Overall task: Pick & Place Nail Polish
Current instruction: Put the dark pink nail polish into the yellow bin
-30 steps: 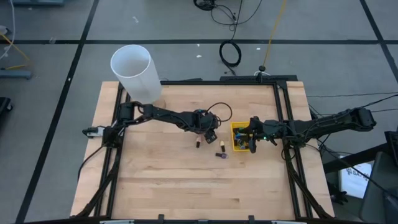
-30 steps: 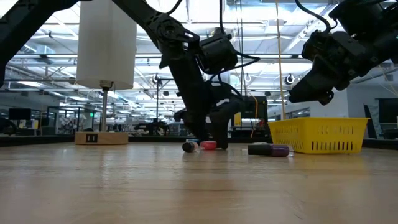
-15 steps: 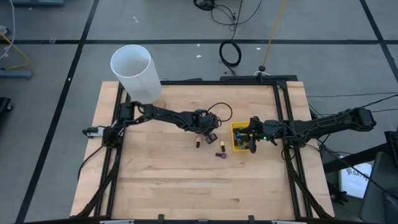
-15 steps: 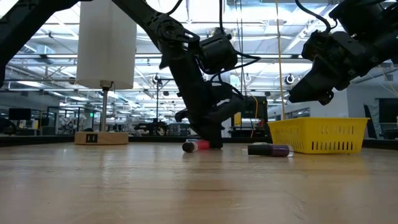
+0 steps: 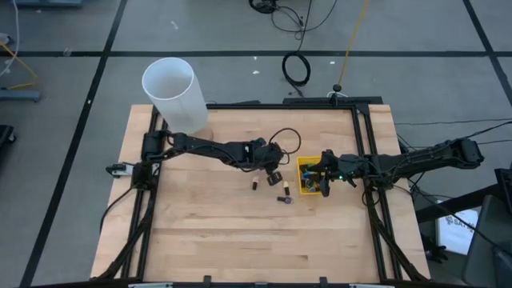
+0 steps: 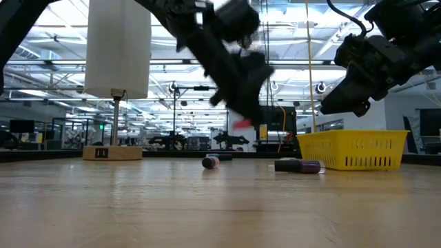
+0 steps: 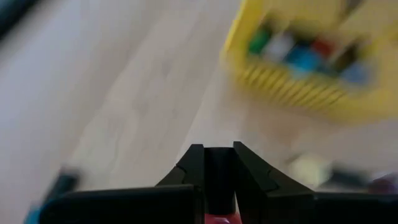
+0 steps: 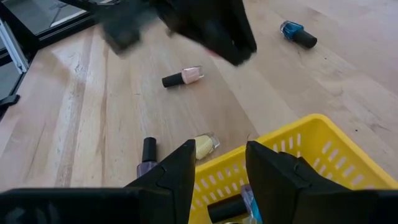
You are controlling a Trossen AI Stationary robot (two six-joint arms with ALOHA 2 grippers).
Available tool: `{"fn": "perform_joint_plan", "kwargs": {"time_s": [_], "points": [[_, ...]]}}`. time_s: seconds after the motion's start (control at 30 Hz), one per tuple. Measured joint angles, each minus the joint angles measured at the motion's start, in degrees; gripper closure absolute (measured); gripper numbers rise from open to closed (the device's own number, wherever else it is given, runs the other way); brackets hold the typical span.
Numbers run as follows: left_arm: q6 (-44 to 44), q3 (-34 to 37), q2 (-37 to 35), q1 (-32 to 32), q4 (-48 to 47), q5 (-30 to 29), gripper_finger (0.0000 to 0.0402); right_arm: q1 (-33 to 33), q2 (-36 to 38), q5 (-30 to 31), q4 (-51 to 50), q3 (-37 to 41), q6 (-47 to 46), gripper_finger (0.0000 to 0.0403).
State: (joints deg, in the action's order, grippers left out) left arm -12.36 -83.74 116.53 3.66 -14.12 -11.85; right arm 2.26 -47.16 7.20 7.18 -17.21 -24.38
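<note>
My left gripper (image 5: 274, 177) hangs above the table's middle, left of the yellow bin (image 5: 308, 178), shut on a red nail polish bottle (image 6: 241, 124). A pale pink bottle (image 8: 183, 77) lies on its side on the wood below it. A yellow bottle (image 8: 205, 144) and a purple one (image 8: 147, 158) lie by the bin's near left corner. A teal bottle (image 8: 297, 34) lies farther off. Several bottles sit in the bin. My right gripper (image 8: 217, 149) hovers open over the bin's rim (image 8: 311, 124), nothing between its fingers. My left gripper pinches the red bottle between its two fingers (image 7: 249, 168). A dark part (image 7: 217, 180) fills the gap between them, and red (image 7: 217, 219) shows farther back. The fingers slant down from the table's left. The bottle is lifted clear of the wood.
A tall white cylinder (image 5: 172, 92) stands at the table's far left corner. A black rail (image 5: 264, 105) runs along the far edge and down both sides. Bare wood (image 5: 240, 240) fills the near half of the table.
My left gripper has shut on the red bottle where it lay on the wood, then risen with it and tipped. The bottle is now lifted clear. The pale pink bottle beside it has stayed put.
</note>
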Motion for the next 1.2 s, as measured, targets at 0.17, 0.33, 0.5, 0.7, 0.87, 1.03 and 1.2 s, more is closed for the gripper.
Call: {"fn": "perform_joint_plan", "kwargs": {"time_s": [0.17, 0.33, 0.5, 0.7, 0.87, 1.03, 1.2], "points": [[6.26, -0.07, -3.18, -1.44, 9.46, 1.86, 0.0366, 0.0, 0.0, -0.02, -0.5, 0.0, 0.0, 0.0273], [12.29, -0.07, -3.46, -2.41, 19.87, 7.16, 0.0366, 0.0, 0.02, -0.02, -3.64, 0.0, 0.0, 0.0273], [14.76, 1.2, -3.46, -2.33, 29.6, 11.25, 0.0366, 0.0, 0.0, -0.02, -6.78, 0.02, 0.04, 0.0273], [11.5, 8.3, -3.41, -0.59, 52.16, 22.09, 0.0366, -0.01, 0.0, -0.02, -7.04, 0.02, 0.25, 0.0273], [5.43, 17.69, -3.35, 1.09, 73.51, 25.67, 0.0366, -0.02, 0.0, 0.19, -6.08, 0.02, 1.34, 0.0273], [2.75, 22.38, -3.46, 1.09, 81.76, 24.07, 0.0366, -0.02, -0.02, 3.29, 4.35, 0.2, 6.13, 0.0273], [3.7, 22.55, -3.39, 0.27, 81.62, 23.6, 0.0366, -0.02, -2.33, 3.17, 26.79, 3.85, 12.19, 0.0273]]}}
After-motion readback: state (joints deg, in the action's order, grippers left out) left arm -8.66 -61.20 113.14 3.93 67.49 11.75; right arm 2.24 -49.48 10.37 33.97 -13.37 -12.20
